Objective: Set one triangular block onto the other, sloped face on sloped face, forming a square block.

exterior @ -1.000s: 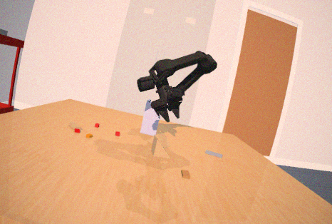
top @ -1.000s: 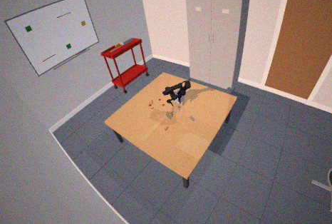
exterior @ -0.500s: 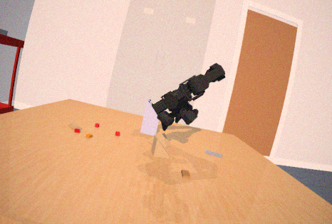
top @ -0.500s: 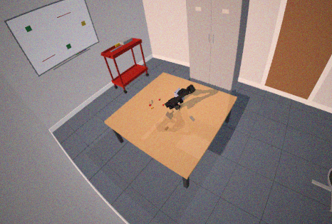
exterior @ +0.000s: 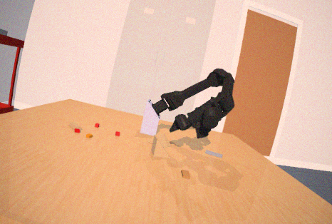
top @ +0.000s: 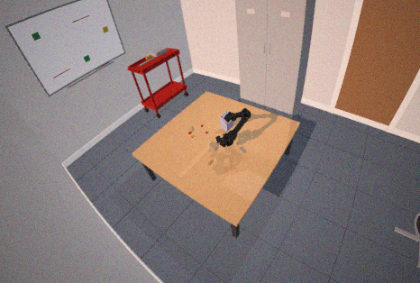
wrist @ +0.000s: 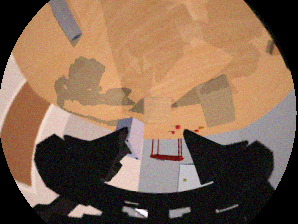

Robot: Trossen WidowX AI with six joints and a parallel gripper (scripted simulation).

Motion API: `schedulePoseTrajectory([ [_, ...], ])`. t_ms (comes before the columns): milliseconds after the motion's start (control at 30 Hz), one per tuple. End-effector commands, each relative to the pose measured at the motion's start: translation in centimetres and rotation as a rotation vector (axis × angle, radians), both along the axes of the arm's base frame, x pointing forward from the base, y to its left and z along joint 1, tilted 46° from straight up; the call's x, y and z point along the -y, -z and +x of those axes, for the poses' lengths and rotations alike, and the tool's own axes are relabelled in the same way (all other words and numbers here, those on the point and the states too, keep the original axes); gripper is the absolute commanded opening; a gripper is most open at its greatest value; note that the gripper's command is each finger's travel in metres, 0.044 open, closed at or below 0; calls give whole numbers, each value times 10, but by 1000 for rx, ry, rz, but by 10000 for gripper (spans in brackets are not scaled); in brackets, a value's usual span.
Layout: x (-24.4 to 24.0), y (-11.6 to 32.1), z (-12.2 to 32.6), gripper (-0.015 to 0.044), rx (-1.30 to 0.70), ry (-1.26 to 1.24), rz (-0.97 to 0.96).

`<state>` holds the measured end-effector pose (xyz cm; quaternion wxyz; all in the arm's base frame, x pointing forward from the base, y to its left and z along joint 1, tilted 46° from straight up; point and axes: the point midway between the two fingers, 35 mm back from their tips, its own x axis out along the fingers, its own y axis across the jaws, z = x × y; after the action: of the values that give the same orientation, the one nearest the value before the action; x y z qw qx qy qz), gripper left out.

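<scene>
A pale wood-coloured wedge-like shape [top: 214,146] [exterior: 159,149] stands on the table [top: 171,148] [exterior: 107,177] near the middle, left of and below the gripper in the exterior view. In the wrist view a faint pale square patch [wrist: 158,109] lies between the finger shadows, perhaps this shape. Its colour blends with the wood, so I cannot tell one triangular block from two, or where their sloped faces meet. My gripper [exterior: 186,133] [wrist: 156,131] is wide open with nothing between its fingers. It is tilted, above the table.
A lavender box [top: 225,122] [exterior: 149,122] [wrist: 132,135] stands behind the wedge shape. A grey bar [top: 242,150] [exterior: 214,153] [wrist: 66,22] lies to the right. A small brown block [top: 211,162] [exterior: 185,174] lies nearer the front. Several small red and orange pieces lie left.
</scene>
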<state>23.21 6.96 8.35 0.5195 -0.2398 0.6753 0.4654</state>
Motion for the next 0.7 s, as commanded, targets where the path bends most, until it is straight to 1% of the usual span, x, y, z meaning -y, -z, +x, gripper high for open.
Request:
schedulePoseTrajectory([
  [0,-1,-3,4,440,21,8,-28],
  [100,-2,2,3,440,21,8,-28],
  [533,-15,88,-27,440,17,8,-27],
  [667,-15,91,-29,440,17,8,-27],
])
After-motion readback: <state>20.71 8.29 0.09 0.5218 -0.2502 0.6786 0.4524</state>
